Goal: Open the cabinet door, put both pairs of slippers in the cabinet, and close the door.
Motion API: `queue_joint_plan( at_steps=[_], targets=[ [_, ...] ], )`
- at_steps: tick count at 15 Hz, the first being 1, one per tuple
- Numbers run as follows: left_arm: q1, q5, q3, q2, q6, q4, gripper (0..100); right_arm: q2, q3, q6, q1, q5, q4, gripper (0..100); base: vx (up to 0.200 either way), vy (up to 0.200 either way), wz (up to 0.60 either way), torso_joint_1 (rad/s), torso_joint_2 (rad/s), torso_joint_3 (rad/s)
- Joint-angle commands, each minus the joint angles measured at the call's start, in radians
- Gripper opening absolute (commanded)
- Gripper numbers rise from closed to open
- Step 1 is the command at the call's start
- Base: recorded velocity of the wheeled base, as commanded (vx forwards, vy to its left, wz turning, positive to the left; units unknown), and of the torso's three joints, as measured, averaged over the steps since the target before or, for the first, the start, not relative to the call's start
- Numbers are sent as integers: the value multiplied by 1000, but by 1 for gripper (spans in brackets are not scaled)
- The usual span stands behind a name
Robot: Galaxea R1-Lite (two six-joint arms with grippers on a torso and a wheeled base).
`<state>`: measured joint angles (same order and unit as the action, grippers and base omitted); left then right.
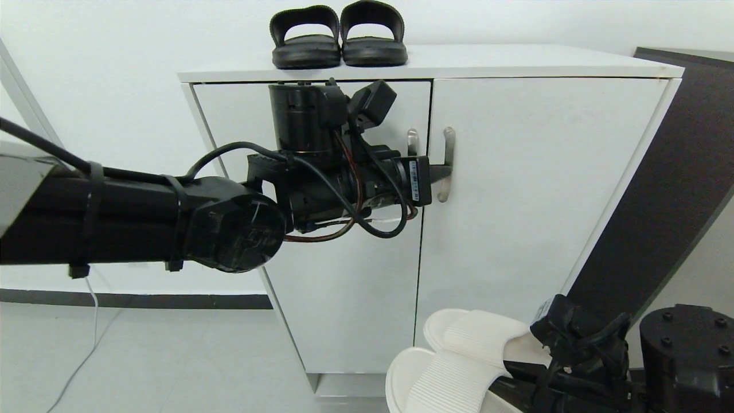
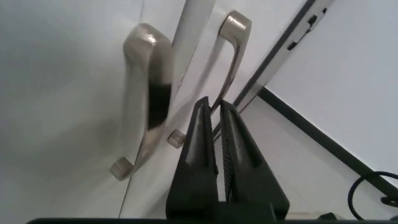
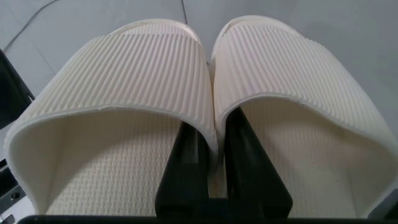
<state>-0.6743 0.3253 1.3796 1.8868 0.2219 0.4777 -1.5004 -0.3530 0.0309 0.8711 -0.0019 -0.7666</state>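
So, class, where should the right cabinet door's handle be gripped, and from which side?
Grip the handle mid-bar, coming straight from the front: it is a vertical bar standing off the right door on end posts, leaving a gap behind.

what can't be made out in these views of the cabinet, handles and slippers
Cabinet inside: head view, the two closed doors hide it.
Left door's handle: head view, the left gripper covers its lower part.
Right door's handle: left wrist view, the jaws cover part of its bar.
White slippers: head view, the right gripper and the bottom edge hide their heel ends.
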Motion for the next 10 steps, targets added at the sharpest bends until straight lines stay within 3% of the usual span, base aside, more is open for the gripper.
queue_joint_plan(
  at_steps=[1,4,5,10],
  targets=[
    [-5,6,-33,-38,2,7,0,3,3,0,0,14,0,0,0,0,0,0,0,0],
    [-15,6,-59,-55,2,12,0,17,11,0,0,43,0,0,0,0,0,0,0,0],
    [-34,6,-125,-115,2,15,0,63,42,-2,5,132,3,0,0,0,0,0,0,0],
    [-87,4,-287,-278,-4,15,0,72,52,-3,14,151,3,0,0,0,0,0,0,0]
  ],
)
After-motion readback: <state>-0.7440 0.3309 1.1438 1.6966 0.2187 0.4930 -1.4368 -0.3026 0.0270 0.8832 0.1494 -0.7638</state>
